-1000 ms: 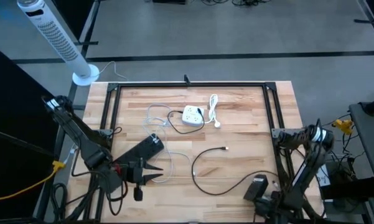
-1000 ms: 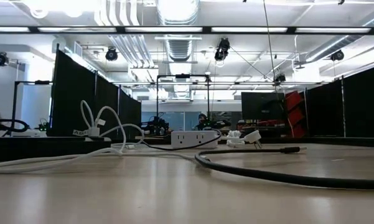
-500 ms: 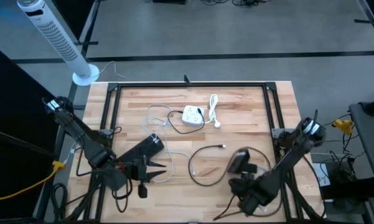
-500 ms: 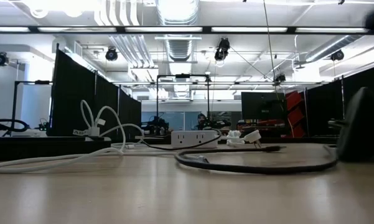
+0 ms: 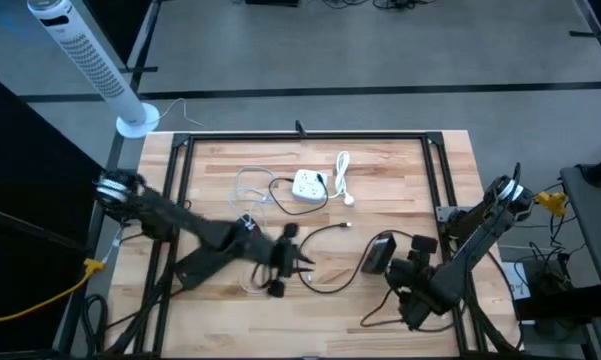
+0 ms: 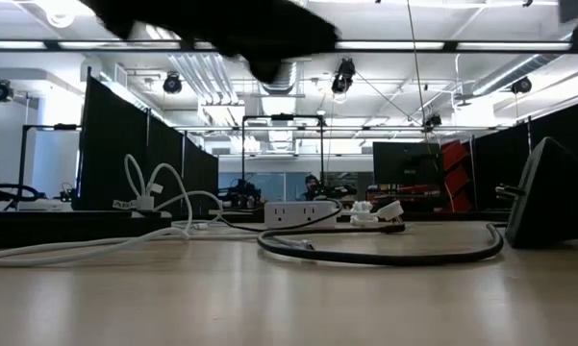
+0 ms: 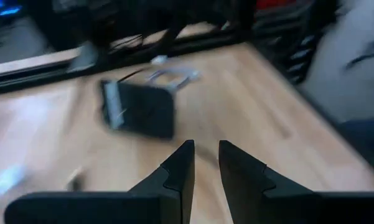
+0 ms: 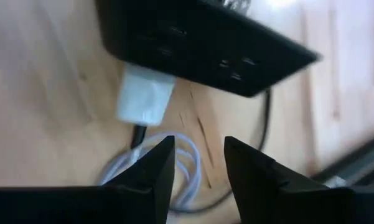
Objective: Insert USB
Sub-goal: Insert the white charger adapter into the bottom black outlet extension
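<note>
so the USB plug (image 5: pixel 347 226) lies flat on the table (image 5: pixel 400 170) between both arms, pointing roughly at the right gripper (image 8: pixel 199 142), which looks farther imo than the left gripper (image 7: pixel 205 144), both with fingers apart and empty.

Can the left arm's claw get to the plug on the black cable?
Probably yes. The left claw hangs close to the plug of the black cable, and only bare table shows between them.
</note>
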Motion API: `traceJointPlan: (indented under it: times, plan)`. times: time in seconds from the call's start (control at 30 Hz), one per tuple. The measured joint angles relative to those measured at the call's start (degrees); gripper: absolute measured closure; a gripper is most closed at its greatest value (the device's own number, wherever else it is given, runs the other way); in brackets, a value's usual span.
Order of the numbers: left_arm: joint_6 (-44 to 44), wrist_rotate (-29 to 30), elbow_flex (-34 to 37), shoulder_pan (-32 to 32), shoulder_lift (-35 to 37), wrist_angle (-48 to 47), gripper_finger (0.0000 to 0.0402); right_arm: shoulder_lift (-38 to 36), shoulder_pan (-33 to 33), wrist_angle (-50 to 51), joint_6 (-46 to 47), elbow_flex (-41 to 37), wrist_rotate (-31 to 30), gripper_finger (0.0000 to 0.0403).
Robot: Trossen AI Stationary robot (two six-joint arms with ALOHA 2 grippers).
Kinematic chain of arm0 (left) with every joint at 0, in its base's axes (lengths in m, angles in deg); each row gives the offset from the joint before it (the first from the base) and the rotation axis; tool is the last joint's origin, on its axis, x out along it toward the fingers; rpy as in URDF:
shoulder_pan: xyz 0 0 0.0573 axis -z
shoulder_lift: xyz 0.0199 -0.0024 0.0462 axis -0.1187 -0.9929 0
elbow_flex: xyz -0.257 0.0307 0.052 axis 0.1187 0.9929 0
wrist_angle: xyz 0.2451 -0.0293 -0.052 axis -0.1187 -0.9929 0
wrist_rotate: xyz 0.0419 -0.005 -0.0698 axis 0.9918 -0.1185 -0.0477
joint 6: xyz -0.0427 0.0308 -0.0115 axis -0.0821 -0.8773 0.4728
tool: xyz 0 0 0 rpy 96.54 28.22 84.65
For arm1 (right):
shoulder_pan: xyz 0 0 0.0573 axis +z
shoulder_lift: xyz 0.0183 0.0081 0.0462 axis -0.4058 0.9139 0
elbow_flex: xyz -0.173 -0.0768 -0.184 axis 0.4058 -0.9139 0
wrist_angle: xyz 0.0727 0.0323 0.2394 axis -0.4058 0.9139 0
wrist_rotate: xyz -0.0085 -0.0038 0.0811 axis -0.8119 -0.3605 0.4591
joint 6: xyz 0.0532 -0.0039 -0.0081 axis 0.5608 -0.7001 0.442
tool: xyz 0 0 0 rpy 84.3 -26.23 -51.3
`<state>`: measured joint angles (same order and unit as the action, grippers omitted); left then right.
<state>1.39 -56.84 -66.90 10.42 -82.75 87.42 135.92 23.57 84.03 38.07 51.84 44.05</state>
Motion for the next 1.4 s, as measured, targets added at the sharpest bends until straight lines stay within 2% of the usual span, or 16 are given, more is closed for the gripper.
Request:
traceJointPlan:
  times: [0.03,0.1,0.2,0.33,0.6,0.73,0.8,0.9,1.07,1.13,1.23,1.4]
  plan:
    - [-0.01,-3.99,-0.04,-2.28,-2.4,3.71,0.0339,-0.66,-0.71,-2.62,-0.56,-2.03,0.07,0.0274]
    - [0.73,-7.6,-0.08,-6.14,-7.12,8.8,0.0339,-1.78,-2.42,-7.94,-1.42,-6.41,0.28,0.0282]
    - [1.71,-7.56,-0.84,-10.22,-13.12,11.67,0.0339,-3.7,-5.76,-14.12,-4.47,-11.36,1.76,0.0295]
    - [2.58,-6.14,-6.57,-12.19,-20.56,12.63,0.0339,-5.35,-10.07,-18.0,-9.49,-15.08,2.58,0.0309]
    - [3.03,-6.11,-21.72,-12.41,-34.4,5.92,0.0339,-5.57,-15.48,-22.72,-19.8,-12.53,0.49,0.0323]
    - [4.47,-10.71,-27.18,-12.29,-40.25,5.31,0.0339,-5.54,-17.34,-23.22,-24.86,-7.63,-2.26,0.0321]
    - [5.3,-13.07,-29.66,-12.21,-41.91,5.17,0.0339,-5.46,-18.43,-23.33,-27.1,-5.34,-2.87,0.0319]
    - [5.56,-13.3,-30.76,-11.86,-43.12,5.31,0.0339,-5.41,-19.55,-22.98,-29.18,-2.99,-3.13,0.0315]
    - [4.86,-13.4,-30.42,-11.87,-42.53,4.36,0.034,-5.5,-19.0,-19.41,-26.98,-1.06,-1.69,0.0316]
    - [4.6,-13.44,-30.39,-11.85,-42.38,4.04,0.034,-5.48,-19.05,-18.71,-25.91,-1.06,1.89,0.032]
    - [4.06,-13.44,-30.37,-11.82,-41.97,2.03,0.034,-5.82,-17.32,-14.79,-19.1,-1.09,8.51,0.0326]
    - [3.74,-13.4,-30.28,-11.64,-42.0,2.73,0.034,-7.16,-10.94,-11.1,-9.76,-2.34,8.43,0.0334]
